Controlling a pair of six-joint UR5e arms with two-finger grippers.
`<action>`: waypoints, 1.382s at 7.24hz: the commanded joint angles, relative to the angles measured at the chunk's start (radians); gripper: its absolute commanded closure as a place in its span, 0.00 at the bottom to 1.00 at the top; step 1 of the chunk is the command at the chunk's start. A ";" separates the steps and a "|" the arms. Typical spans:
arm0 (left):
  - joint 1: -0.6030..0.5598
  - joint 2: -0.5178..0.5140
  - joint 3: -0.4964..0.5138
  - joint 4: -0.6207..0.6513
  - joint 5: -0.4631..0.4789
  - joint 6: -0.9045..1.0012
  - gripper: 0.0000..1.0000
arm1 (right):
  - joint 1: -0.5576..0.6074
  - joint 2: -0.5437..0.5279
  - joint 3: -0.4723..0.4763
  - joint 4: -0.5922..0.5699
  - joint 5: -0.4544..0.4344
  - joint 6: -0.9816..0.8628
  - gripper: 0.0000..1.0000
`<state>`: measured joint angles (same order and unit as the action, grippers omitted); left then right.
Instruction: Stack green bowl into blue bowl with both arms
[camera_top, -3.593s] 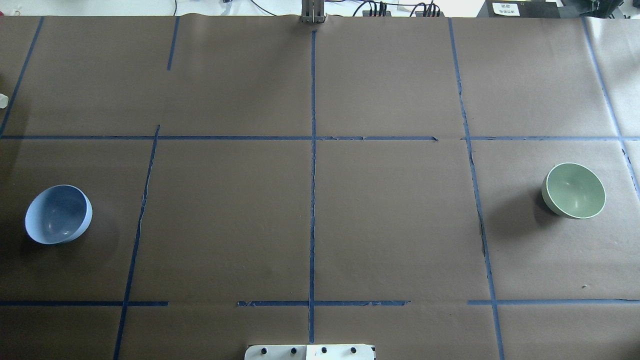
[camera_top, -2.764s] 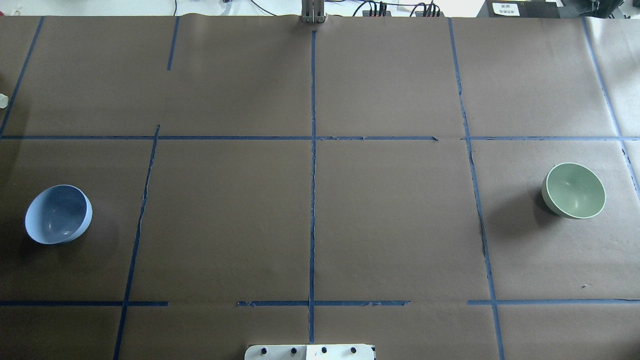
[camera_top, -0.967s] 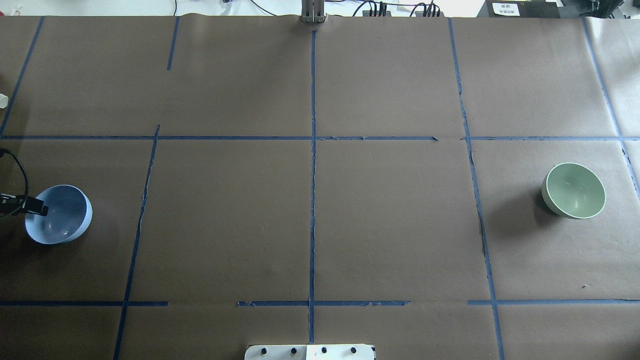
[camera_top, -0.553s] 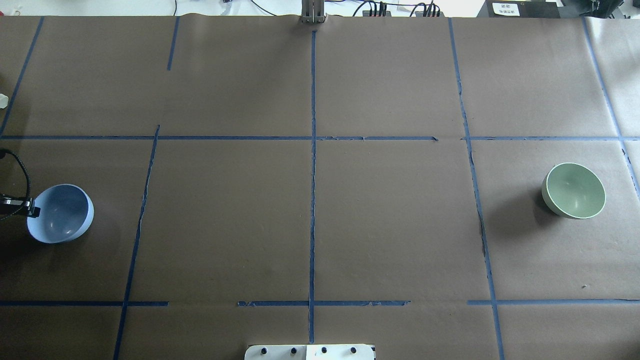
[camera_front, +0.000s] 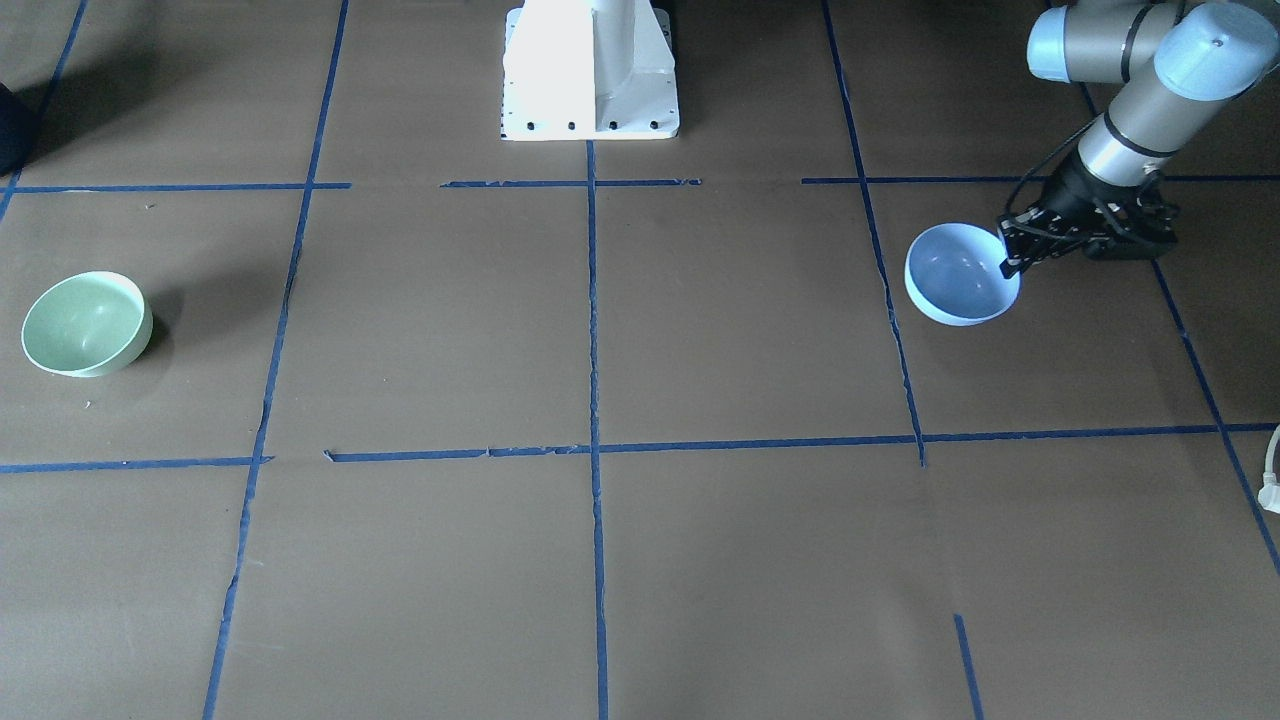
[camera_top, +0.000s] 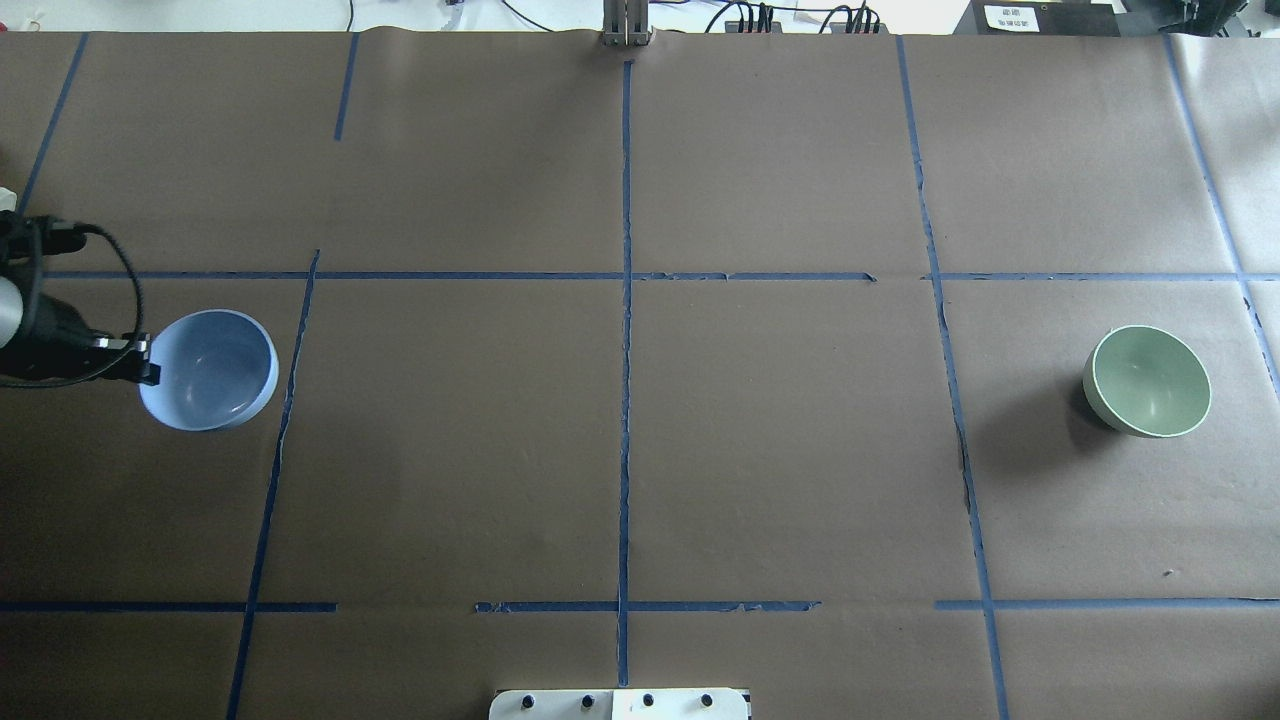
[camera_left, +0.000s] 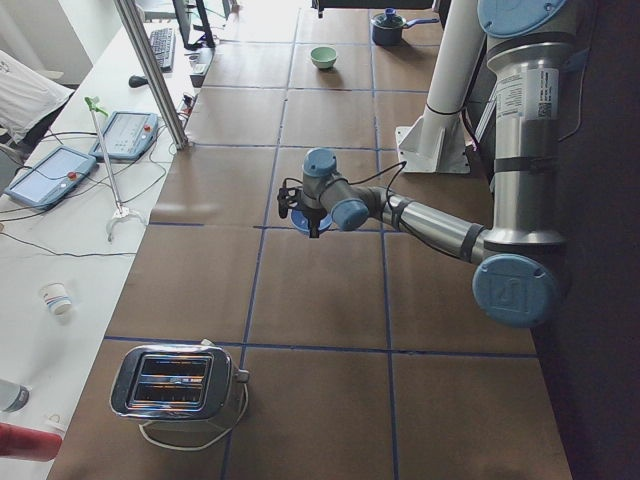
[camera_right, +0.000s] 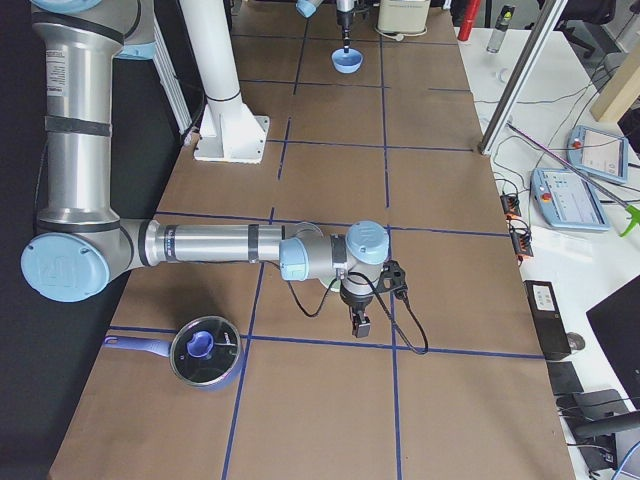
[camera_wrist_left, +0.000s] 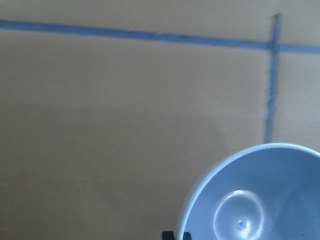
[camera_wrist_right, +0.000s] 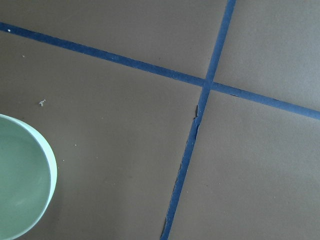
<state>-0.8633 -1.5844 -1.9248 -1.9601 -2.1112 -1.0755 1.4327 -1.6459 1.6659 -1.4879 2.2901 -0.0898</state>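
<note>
Clamps blue bowl (camera_top: 215, 372) rim in left pincer (camera_top: 148, 362); shifts it inward from earlier edge spot. Leaves green bowl (camera_top: 1148, 382) untouched, well apart. Cannot tell right pincer (camera_right: 360, 325) state. Stacking pending.

The blue bowl (camera_top: 210, 370) (rim in left pincer (camera_top: 148, 361)) is far from green bowl (camera_top: 1150, 382).

The blue bowl (camera_wrist_left: 250, 200) is smooth and glossy, with bright glints inside; the green bowl (camera_top: 1147, 381), at right, shines likewise. Matt brown paper (camera_top: 780, 450) lies under them, crossed by blue tape (camera_top: 625, 400) with ragged edges. At upper right, the left arm (camera_front: 1128, 135) is brushed silver metal with satin light blue caps (camera_front: 1205, 45). The toaster (camera_left: 175, 382) is mirror-bright chrome.
</note>
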 joint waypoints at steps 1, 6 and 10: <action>0.205 -0.366 0.021 0.299 0.128 -0.209 1.00 | 0.000 0.000 0.000 0.000 0.003 0.001 0.00; 0.374 -0.735 0.379 0.222 0.272 -0.391 1.00 | 0.000 0.000 -0.002 -0.002 0.008 0.001 0.00; 0.374 -0.724 0.379 0.224 0.273 -0.383 0.97 | 0.000 0.000 -0.002 -0.002 0.009 0.001 0.00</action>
<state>-0.4897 -2.3123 -1.5469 -1.7372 -1.8391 -1.4618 1.4327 -1.6460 1.6644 -1.4884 2.2993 -0.0890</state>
